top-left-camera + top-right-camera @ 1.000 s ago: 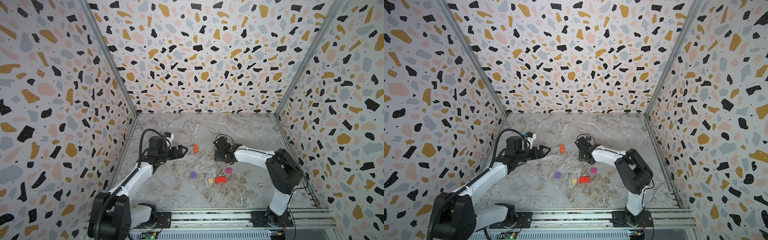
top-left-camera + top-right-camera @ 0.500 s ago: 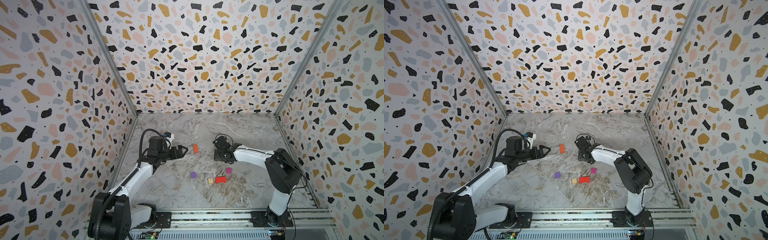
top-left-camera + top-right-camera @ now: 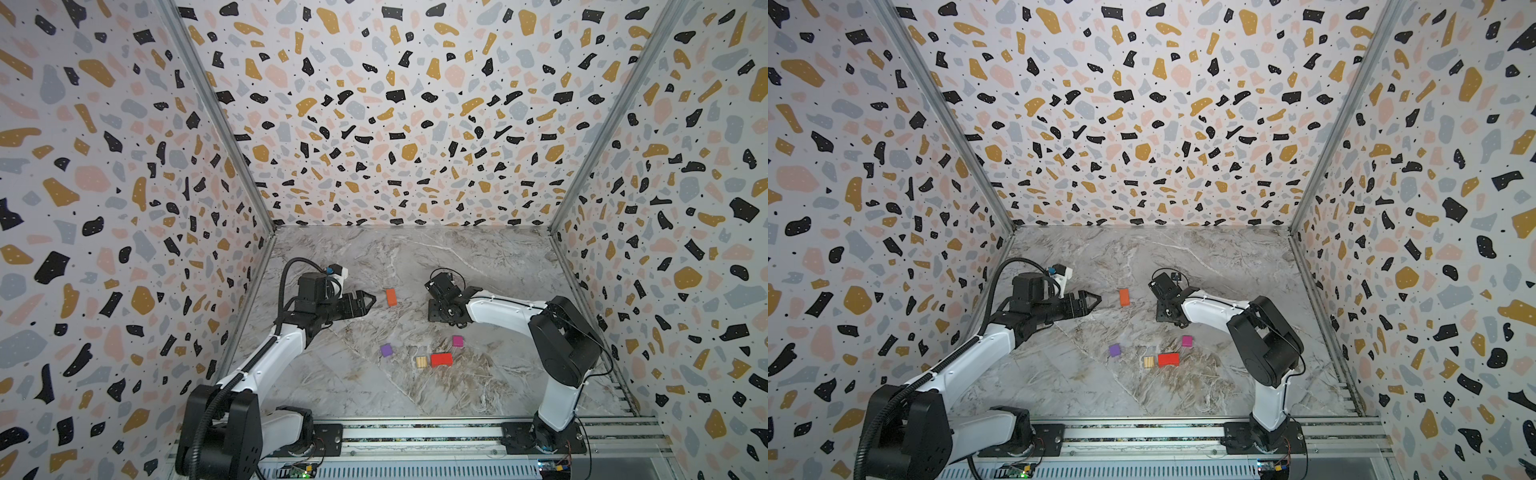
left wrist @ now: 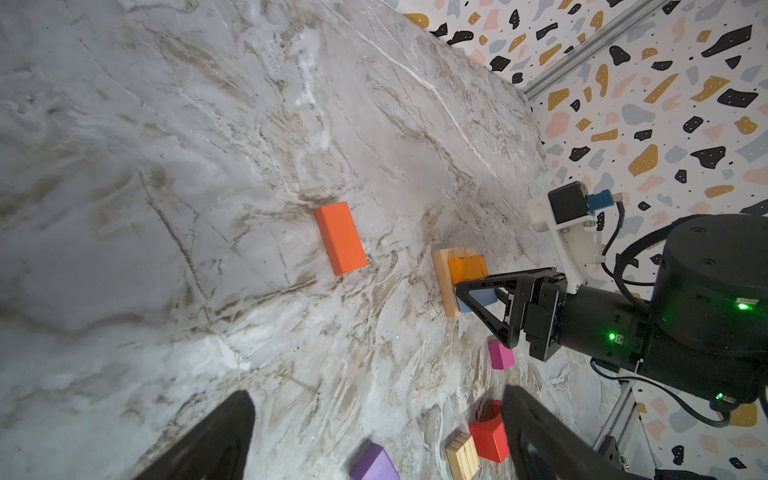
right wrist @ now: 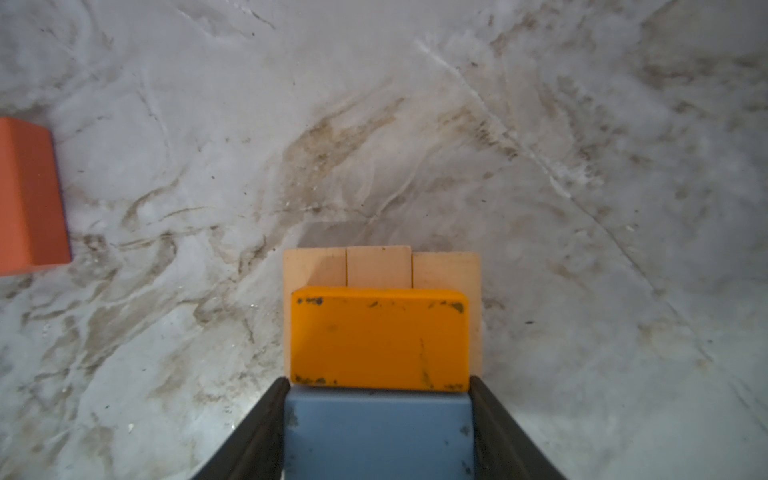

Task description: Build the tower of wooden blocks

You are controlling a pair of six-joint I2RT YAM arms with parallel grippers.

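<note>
The tower's start shows in the right wrist view: side-by-side tan planks lie on the marble, with a yellow-orange block and a blue block on them. My right gripper is shut on the blue block, one finger against each side. In both top views the right gripper points down and hides the stack. The left gripper hovers open and empty, left of a flat orange-red block.
Nearer the front lie a purple cube, a magenta cube, a red block and a small tan block. Patterned walls close in the marble floor on three sides. A rail runs along the front.
</note>
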